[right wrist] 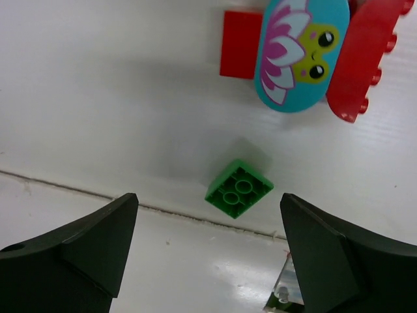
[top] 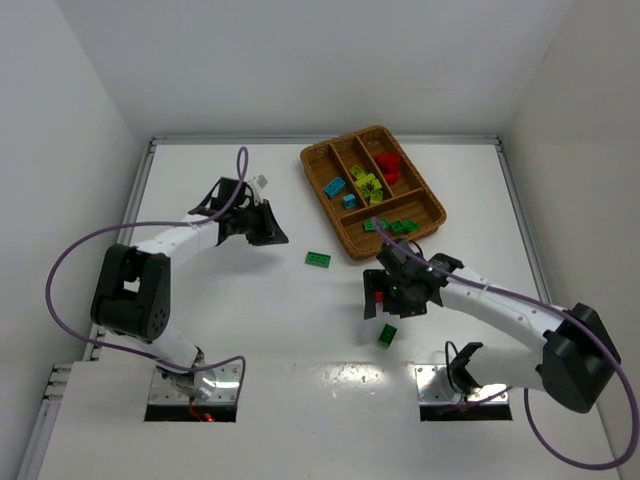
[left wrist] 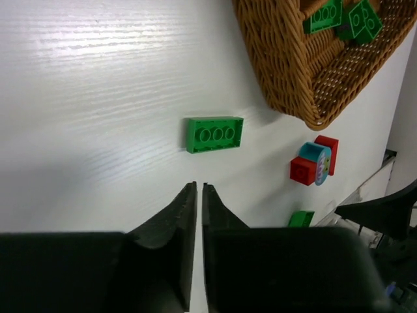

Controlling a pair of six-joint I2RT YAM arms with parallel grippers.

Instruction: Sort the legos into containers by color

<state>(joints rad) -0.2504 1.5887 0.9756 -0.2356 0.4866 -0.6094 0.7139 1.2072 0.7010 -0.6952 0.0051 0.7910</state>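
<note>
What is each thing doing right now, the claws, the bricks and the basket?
Left gripper: shut, empty.
Right gripper: open, empty.
Long green brick: loose on the table, outside the basket.
Small green brick: loose on the table.
Red and blue clump: stuck together, on the table.
Basket: holds blue, yellow-green, red and green bricks.

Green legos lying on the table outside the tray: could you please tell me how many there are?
2. One green lego lies left of the tray's near corner; the other sits further from it, by the right fingers. The right arm may hide more.
</note>
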